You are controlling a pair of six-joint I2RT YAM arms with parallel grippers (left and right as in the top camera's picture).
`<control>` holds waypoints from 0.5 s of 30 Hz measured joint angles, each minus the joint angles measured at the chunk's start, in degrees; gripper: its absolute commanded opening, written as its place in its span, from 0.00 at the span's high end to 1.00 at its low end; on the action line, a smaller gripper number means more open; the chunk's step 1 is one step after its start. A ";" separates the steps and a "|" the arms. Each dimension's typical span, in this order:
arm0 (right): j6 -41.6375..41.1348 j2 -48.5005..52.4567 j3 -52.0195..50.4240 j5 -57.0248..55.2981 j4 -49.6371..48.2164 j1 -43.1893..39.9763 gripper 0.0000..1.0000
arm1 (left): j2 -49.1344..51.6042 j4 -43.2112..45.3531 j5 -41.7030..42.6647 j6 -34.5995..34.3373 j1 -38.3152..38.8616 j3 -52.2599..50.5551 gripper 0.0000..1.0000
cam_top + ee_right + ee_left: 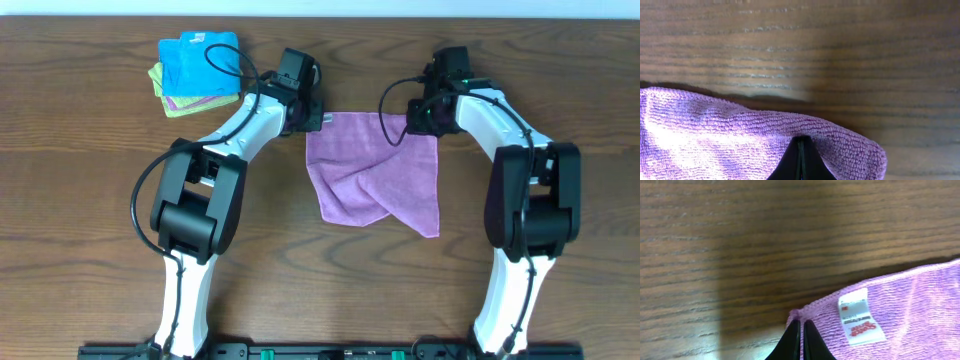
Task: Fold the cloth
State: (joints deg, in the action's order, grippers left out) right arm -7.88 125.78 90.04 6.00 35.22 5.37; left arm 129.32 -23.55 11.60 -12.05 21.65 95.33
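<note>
Cloth (372, 165) lies rumpled on the table (80, 250), my left claw (801, 332) and right claw (801, 150) each clenched on one far corner, so I should lift both evenly and keep the edge taut.

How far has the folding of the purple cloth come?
Done: both grippers pinch the far corners of the cloth, the left gripper beside the white tag, the right gripper at the other. In hand: that two-corner grip. Left: the fold itself; the cloth lies rumpled, near edge uneven.
</note>
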 measured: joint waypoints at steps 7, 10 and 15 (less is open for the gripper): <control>0.92 0.39 1.05 -0.24 -1.42 0.00 0.99 | 0.00 0.39 1.29 0.00 0.11 0.15 0.94; 0.96 0.39 2.43 -0.48 -1.95 0.00 0.99 | 0.00 -0.09 1.92 0.00 0.11 1.29 0.94; 1.18 0.39 3.78 -0.87 -0.98 0.00 0.99 | 0.00 -0.96 3.91 0.00 0.28 3.21 0.95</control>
State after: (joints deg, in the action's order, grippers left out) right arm -6.70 126.17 93.82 5.13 34.24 5.37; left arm 129.32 -24.51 15.51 -12.05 21.93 98.54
